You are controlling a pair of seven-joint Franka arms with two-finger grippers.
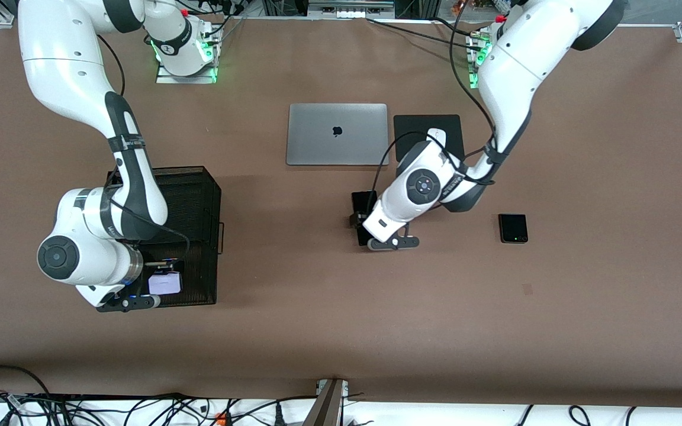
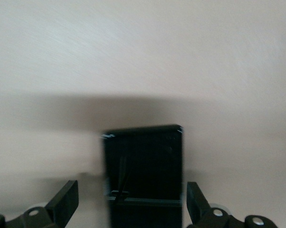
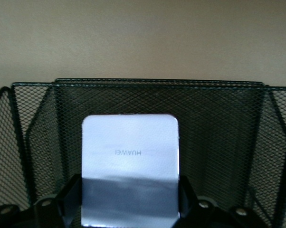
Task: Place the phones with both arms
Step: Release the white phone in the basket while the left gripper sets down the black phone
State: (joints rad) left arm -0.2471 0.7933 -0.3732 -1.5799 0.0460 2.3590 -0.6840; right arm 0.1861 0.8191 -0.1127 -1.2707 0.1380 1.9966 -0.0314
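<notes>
Front view: mesh basket (image 1: 199,195) toward the right arm's end of the table. Right gripper (image 1: 160,284) over its section nearest the camera, pinching the white-lavender phone (image 1: 164,284) by its side edges. Left gripper (image 1: 370,222) spread, straddling the long black phone (image 1: 365,204) lying flat on the table (image 1: 613,177), nearer the camera than the laptop (image 1: 337,134); long axis runs toward the camera. Square black phone (image 1: 513,228) flat toward the left arm's end, untouched. Phones likely rigid, slick, light: pinch across the long edges.
</notes>
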